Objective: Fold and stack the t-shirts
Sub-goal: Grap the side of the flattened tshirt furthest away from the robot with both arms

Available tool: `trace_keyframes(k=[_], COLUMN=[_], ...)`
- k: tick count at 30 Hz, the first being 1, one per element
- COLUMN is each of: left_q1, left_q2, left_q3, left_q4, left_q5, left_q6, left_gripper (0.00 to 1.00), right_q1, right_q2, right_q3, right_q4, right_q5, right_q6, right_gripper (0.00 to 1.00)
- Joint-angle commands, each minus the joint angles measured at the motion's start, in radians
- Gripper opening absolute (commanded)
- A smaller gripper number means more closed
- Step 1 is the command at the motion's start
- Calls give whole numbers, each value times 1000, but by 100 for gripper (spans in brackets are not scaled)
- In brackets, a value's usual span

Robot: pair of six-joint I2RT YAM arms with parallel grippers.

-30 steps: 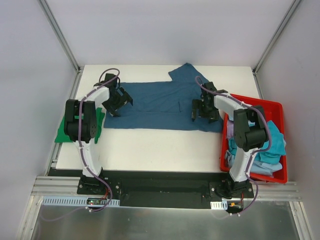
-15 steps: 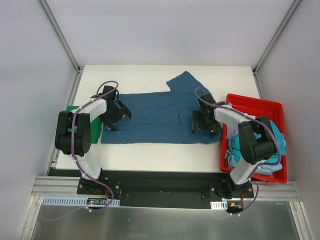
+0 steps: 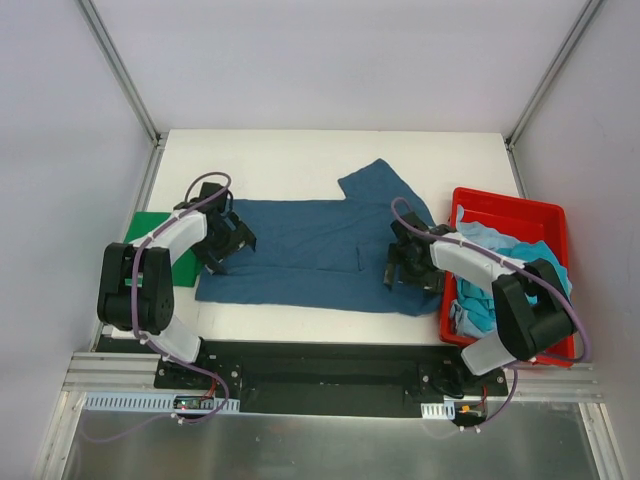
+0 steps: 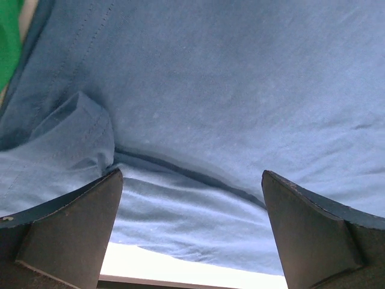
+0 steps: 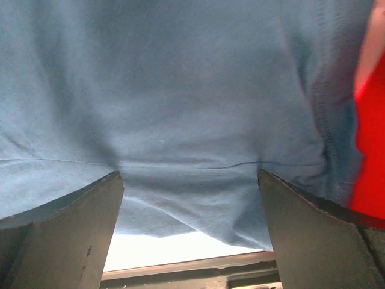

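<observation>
Across the middle of the white worktop (image 3: 300,160), the dark teal-blue t-shirt (image 3: 310,250) is lying spread out flat, with its long side running left to right. One sleeve (image 3: 375,180) is pointing toward the far edge.

At the left end of this garment, the left hand (image 3: 228,240) is sitting low over the cloth. The left wrist view is showing its fingers (image 4: 66,235) standing wide apart, with nothing pinched. The near hem and a small raised fold (image 4: 78,138) of fabric are lying between and ahead of them.

At the right end of the garment, the right hand (image 3: 400,262) is sitting equally low. Its fingers (image 5: 313,235) are also spread wide and are gripping nothing. Smooth cloth with a thin stitched line is running across the gap between them.

The bright green t-shirt (image 3: 148,225) is lying at the left edge of the worktop, partly hidden under the left arm and just beside the left end of the blue garment. Whether the two cloths are touching cannot be told.

The red bin (image 3: 505,200) is standing at the right edge, just beside the right end of the spread garment. Teal and light blue t-shirts (image 3: 500,245) are lying bunched inside it, and the right arm is crossing over its near part.
</observation>
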Motion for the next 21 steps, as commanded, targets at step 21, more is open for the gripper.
trace_keyframes(k=[21], left_q1=[86], left_q2=[382], left_q3=[869], left_q4=[-170], left_q5=[-102], left_q6=[180], left_gripper=[99], right_q1=[-130], right_q2=[605], right_q3=[1022], right_q4=[73], right_q5=[-131], right_q6=[-303], right_gripper=[96])
